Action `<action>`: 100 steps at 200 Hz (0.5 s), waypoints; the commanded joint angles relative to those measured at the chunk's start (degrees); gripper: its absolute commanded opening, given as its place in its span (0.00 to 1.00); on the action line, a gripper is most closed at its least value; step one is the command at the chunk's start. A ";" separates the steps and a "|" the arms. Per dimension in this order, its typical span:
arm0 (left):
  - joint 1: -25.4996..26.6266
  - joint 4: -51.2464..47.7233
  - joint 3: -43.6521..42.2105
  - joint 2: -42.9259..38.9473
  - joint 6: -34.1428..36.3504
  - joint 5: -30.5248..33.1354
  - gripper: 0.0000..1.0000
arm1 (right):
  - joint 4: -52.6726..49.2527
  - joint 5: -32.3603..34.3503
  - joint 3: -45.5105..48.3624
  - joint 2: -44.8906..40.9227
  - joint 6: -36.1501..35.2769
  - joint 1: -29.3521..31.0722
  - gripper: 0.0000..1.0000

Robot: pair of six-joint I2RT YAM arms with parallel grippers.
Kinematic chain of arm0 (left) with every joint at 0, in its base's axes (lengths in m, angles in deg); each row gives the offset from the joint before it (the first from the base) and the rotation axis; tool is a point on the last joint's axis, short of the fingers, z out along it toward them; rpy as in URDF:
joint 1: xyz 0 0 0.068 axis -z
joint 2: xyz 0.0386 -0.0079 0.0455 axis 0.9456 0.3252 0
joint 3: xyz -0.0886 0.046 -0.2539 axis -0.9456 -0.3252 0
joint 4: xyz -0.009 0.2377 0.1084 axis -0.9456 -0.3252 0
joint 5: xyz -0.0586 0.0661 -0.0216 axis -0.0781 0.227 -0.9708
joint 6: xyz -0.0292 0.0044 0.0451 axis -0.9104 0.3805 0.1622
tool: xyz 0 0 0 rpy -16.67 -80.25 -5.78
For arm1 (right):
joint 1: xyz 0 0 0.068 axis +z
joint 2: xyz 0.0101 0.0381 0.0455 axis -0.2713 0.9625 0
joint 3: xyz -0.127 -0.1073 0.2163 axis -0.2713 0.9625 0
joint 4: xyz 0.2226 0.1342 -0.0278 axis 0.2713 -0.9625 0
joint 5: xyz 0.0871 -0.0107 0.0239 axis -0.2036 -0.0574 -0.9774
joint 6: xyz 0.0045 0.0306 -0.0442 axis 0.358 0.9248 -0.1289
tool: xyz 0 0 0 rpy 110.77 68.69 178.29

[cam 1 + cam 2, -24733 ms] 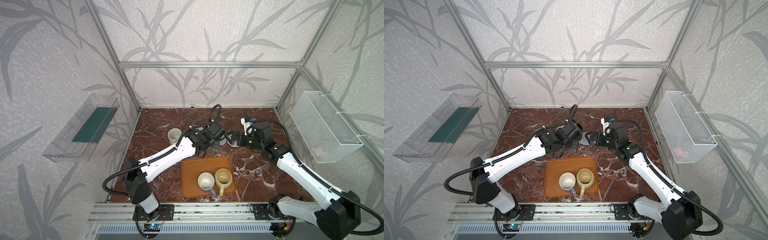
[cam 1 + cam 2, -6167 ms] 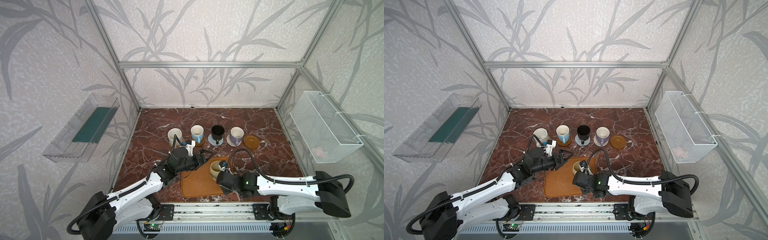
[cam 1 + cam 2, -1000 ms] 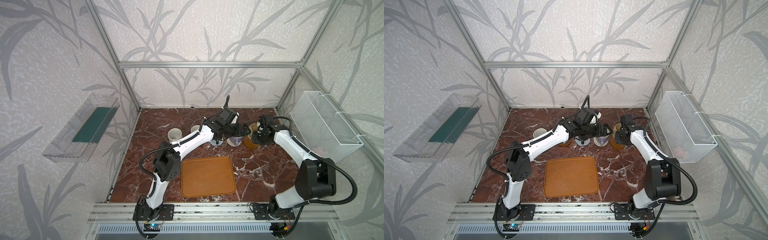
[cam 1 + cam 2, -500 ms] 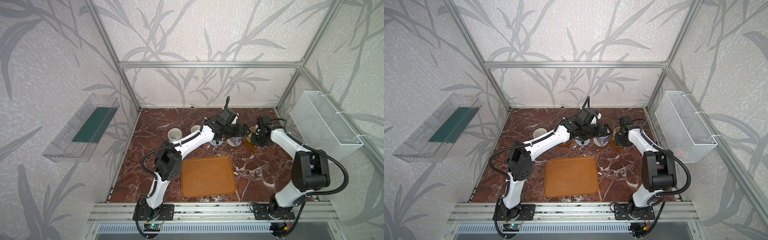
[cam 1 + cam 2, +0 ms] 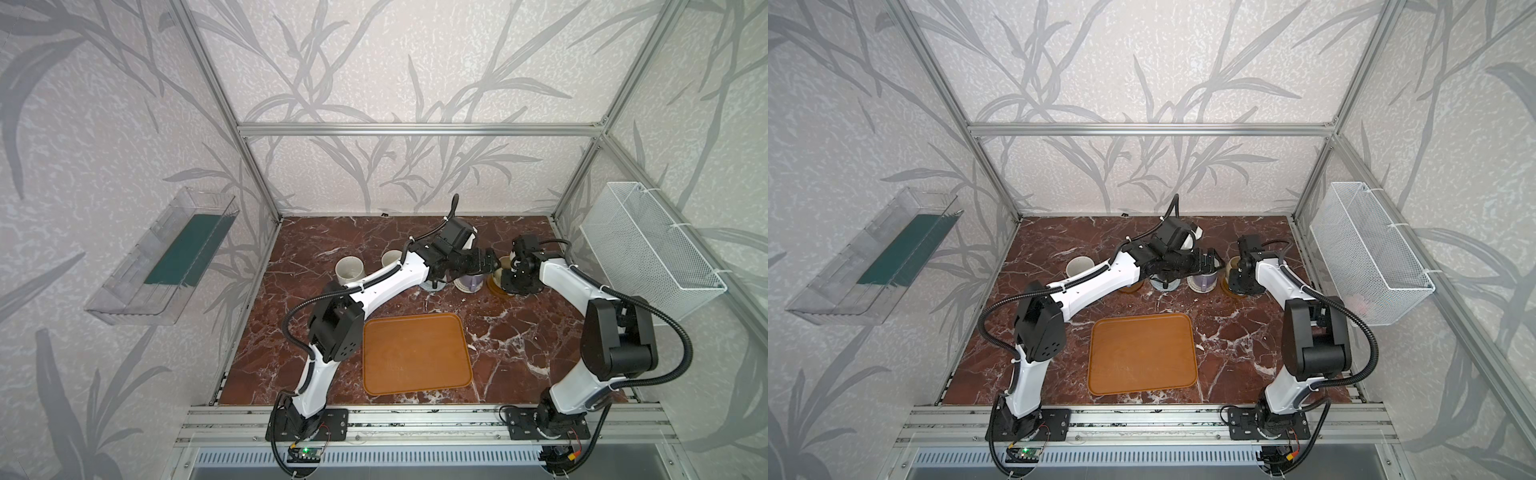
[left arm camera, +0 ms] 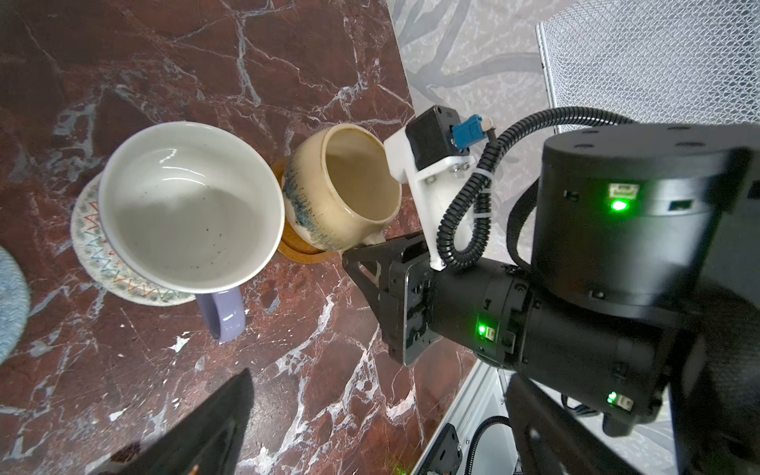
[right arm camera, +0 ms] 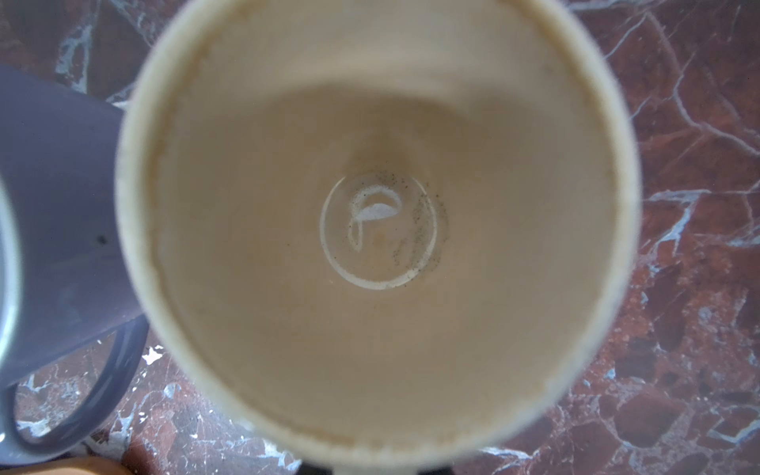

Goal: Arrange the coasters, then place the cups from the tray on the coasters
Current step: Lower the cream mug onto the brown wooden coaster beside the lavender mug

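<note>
The cream-yellow cup (image 6: 341, 185) (image 7: 370, 205) stands with its base on a smooth brown coaster (image 6: 300, 251) at the right end of the row. My right gripper (image 6: 366, 251) (image 7: 372, 472) (image 5: 513, 276) is shut on the handle of this cup. Next to it the lavender cup (image 6: 189, 201) (image 5: 469, 282) sits on a cream-beige woven coaster (image 6: 94, 246). My left gripper (image 6: 370, 432) (image 5: 1208, 259) hovers open above the lavender cup, holding nothing. The white cup (image 5: 350, 270) and the light blue cup (image 5: 390, 257) stand further left. The black cup is hidden under my left arm. The tray (image 5: 415, 353) holds nothing.
A grey-blue woven coaster (image 6: 10, 296) (image 5: 1165, 284) lies under my left arm. A white wire basket (image 5: 648, 249) hangs on the right wall and a clear bin (image 5: 162, 262) on the left wall. Aluminium frame posts stand at the corners.
Since six seconds ago the cream-yellow cup has gone from the tray to the brown coaster in my right gripper. Over the last second the right arm shifted slightly; the left gripper stayed open.
</note>
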 commanded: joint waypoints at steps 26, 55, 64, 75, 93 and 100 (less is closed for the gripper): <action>0.09 1.07 -1.40 -1.92 -0.27 0.62 0.98 | 0.96 0.94 0.54 -0.47 -0.93 -0.16 0.00; -0.09 0.98 -2.25 -2.32 0.34 2.18 0.98 | 1.83 0.25 4.32 -2.22 -1.11 -0.12 0.00; -0.09 0.44 -2.20 -2.45 0.89 2.98 0.98 | 1.51 0.25 4.26 -2.27 -1.31 -0.12 0.00; -0.14 0.34 -2.50 -2.80 1.17 3.59 0.98 | 1.30 0.10 4.19 -2.21 -1.76 -0.12 0.00; -0.17 0.66 -2.99 -3.53 1.44 4.02 0.98 | 1.28 -0.87 3.72 -1.52 -2.18 -0.12 0.03; -0.18 0.75 -3.30 -3.82 1.49 4.08 0.98 | 0.82 -1.16 3.11 -1.14 -2.36 -0.12 0.05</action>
